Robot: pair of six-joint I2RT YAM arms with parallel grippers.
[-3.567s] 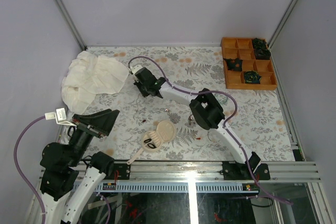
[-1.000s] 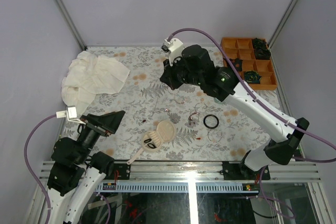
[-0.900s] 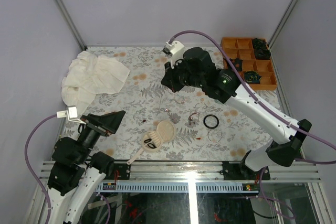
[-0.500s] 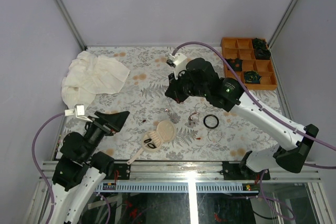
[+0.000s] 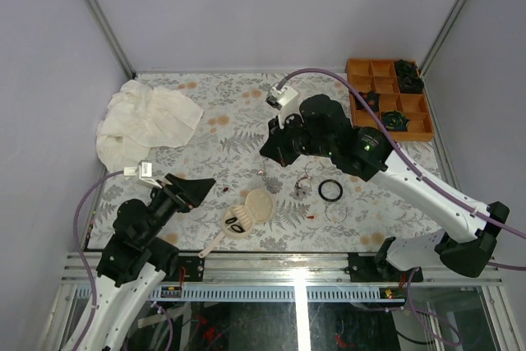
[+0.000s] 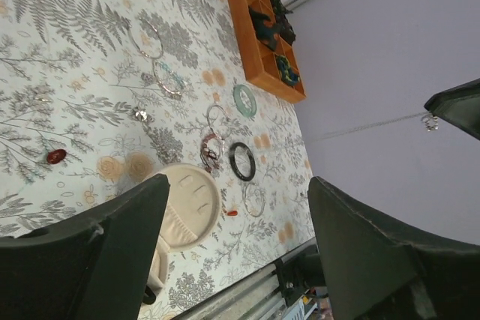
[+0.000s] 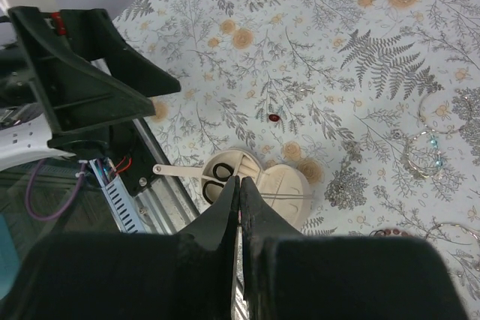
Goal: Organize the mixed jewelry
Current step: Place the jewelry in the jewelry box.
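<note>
Left of the cream wooden dish (image 5: 261, 201), the left gripper (image 5: 204, 182) hovers with fingers spread. A reddish-brown bit (image 5: 223, 191) lies between them. Two small black rings (image 5: 237, 222) sit in the dish. The right gripper (image 7: 240, 179), fingers pressed together, hangs just beyond the dish. A larger black ring (image 5: 330, 191) and a clear hoop (image 5: 335, 213) lie right of the dish.

I'm looking into a robot test cell in a lab: plain lilac-grey wall panels (image 5: 271, 6) on metal corner posts (image 5: 99, 16), an aluminium rail (image 5: 271, 269) along the near edge, purple cables (image 5: 312, 70) trailing above a fern-print surface (image 5: 238, 113).
</note>
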